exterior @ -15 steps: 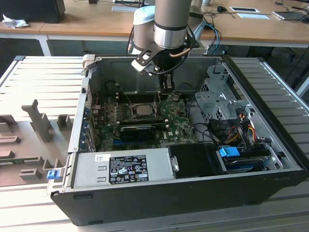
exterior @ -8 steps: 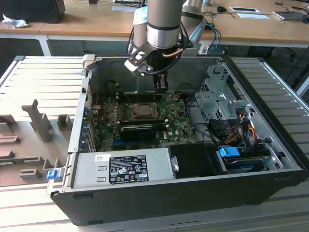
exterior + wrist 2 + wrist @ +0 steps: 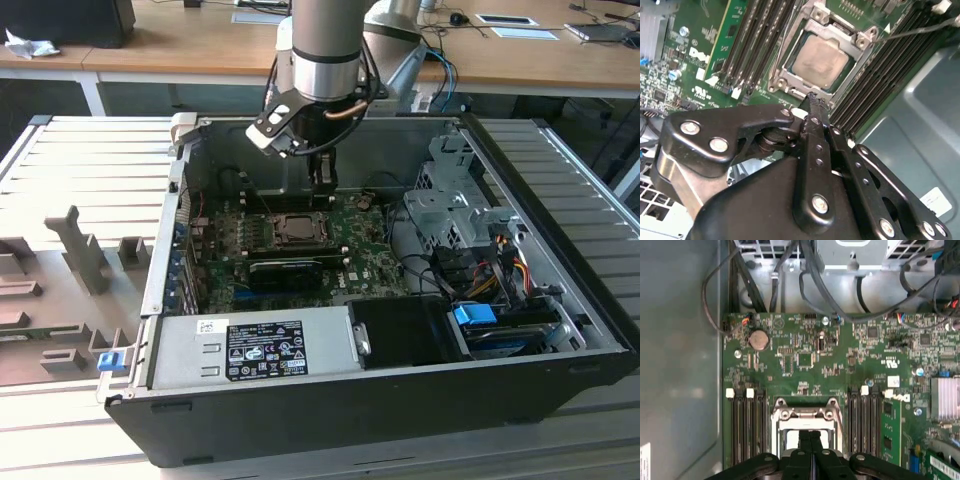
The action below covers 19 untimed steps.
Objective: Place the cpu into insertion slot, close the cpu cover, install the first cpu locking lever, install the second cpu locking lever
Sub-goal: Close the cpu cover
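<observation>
The cpu [image 3: 820, 62], a silvery-grey square, lies in the insertion slot [image 3: 300, 228] on the green board. The cpu cover [image 3: 862, 42], a silver frame, lies flat around it; its hinge end [image 3: 806, 414] is also seen in the first wrist view. My gripper [image 3: 812, 100] hangs just above the edge of the slot, fingers pressed together with nothing between them. In the first wrist view the gripper [image 3: 810, 434] covers part of the socket, and in the exterior view the gripper [image 3: 322, 182] stands just behind the socket. A thin metal rod [image 3: 922, 27] runs from the socket's corner across the memory slots.
Black memory slots [image 3: 757, 40] flank the socket on both sides. A long black card [image 3: 285, 268] lies in front of it, and a power supply [image 3: 250, 345] runs along the case's near wall. Cables and a drive cage [image 3: 455, 205] sit at the exterior view's right.
</observation>
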Tool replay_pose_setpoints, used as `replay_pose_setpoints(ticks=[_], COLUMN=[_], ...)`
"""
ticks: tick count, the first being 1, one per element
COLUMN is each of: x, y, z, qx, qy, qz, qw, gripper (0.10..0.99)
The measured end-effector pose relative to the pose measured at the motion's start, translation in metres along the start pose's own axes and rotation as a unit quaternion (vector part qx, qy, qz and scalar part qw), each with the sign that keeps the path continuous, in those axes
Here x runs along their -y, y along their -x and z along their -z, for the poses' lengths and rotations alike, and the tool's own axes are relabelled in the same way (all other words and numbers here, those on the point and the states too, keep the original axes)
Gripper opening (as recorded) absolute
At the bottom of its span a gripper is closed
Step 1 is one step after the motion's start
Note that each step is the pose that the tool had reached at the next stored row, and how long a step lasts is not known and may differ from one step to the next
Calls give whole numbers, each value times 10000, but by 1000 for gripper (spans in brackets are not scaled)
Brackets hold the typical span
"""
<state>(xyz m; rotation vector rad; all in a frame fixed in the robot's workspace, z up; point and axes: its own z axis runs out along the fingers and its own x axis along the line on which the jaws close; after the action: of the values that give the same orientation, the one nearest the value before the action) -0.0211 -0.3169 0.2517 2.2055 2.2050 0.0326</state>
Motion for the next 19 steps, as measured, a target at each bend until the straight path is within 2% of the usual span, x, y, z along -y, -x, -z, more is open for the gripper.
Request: replay_pose_setpoints(ticks=[8,13,16,19], x=[116,237,251,251], y=[-1,0,0,0], z=[-25,-113,-166,-170], qx=[-1,-1,-5,-8], qy=[1,0,1,0], qz=[1,39,151,252], qw=[10000,10000,9999,9997], gripper=[106,106,106,106])
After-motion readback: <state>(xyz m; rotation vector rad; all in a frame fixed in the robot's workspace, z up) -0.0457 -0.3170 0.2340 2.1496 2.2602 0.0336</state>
